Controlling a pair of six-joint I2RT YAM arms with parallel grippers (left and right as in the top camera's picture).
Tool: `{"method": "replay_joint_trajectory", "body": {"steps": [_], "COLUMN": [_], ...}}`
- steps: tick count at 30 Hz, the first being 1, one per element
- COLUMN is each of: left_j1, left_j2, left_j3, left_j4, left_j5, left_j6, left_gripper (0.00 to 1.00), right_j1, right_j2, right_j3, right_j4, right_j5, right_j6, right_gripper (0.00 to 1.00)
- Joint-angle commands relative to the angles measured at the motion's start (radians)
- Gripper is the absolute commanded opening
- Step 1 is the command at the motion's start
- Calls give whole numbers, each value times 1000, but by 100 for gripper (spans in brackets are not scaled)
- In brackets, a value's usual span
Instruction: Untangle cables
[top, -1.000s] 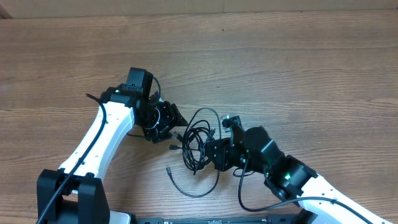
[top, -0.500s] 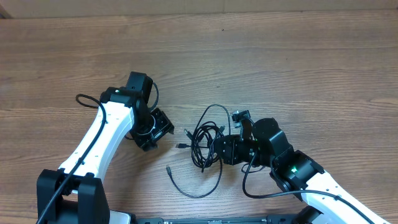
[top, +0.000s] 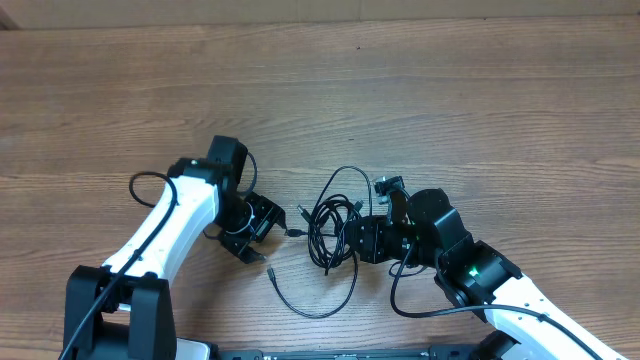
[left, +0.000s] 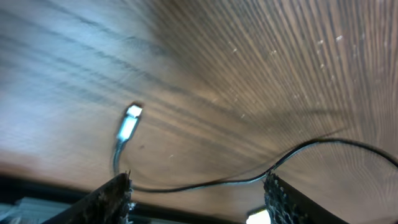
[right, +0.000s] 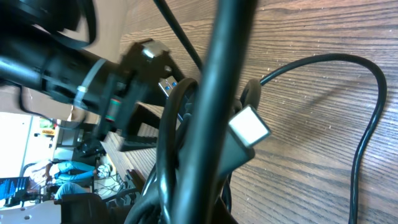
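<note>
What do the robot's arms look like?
The left arm and right arm are white tubes with black joints. The left gripper and right gripper are chunky and black. A thick black wire loops off each arm; a green light glows on the right.

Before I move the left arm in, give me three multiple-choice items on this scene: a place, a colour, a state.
1. The cables lie: A) between the left end effector and the right end effector B) far left of both C) far right of both.
2. Cable colour: A) white B) black C) red.
3. Left end effector: A) shut on a plug B) out of view C) open.
A: overhead, the tangle sits between them. B: every cord is black. C: its fingers stand apart.
</note>
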Motion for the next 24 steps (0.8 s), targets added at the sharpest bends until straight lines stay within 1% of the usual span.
{"method": "replay_joint_trajectory", "body": {"steps": [1, 3, 5, 8, 9, 12, 14, 16, 24], "left_j1": [-18, -26, -35, -50, -53, -57, -57, -56, -32], "left_j2": [-6, -6, -6, -6, -6, -6, -6, -6, -6], "left_j3": [-78, -108, -122, -123, -123, -123, -123, -123, -123], "left_j4": [95, 164, 209, 223, 223, 223, 222, 223, 220], "left_j5": [67, 103, 147, 172, 172, 170, 171, 169, 187], "left_j6": [-117, -146, -149, -149, -149, -149, -149, -149, -140], "left_gripper": [69, 69, 65, 61, 58, 38, 20, 5, 4], "right_j1": [-3, -3, -3, -3, -3, -3, -3, -3, -3], "right_j2": [-5, -5, -5, -5, -5, -5, -5, -5, -5], "right_j3": [4, 4, 4, 4, 4, 4, 4, 4, 4], "right_j4": [9, 8, 8, 8, 8, 7, 3, -6, -26], "right_j5": [-6, -9, -9, -9, -9, -9, -9, -9, -8], "right_j6": [-1, 0, 0, 0, -1, -1, -1, -1, -1], "right_gripper": [4, 4, 4, 4, 4, 4, 4, 4, 4]}}
